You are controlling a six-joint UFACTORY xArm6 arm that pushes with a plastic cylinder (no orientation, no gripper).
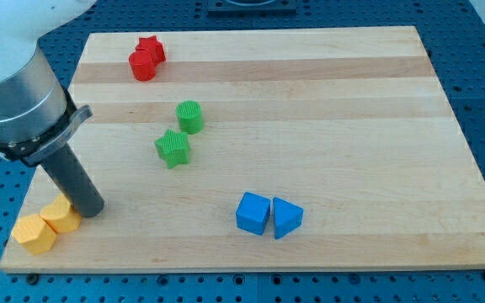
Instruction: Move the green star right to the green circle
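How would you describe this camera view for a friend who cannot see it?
A dark rod's tip rests at the wooden board's lower left beside two yellow blocks, far from the green star and the green circle just above it. Red blocks sit top left, blue blocks near the bottom.

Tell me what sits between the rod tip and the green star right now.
Nothing: in the camera view, only bare board separates my tip from the green star. The yellow blocks touch the tip's left side, away from that stretch.
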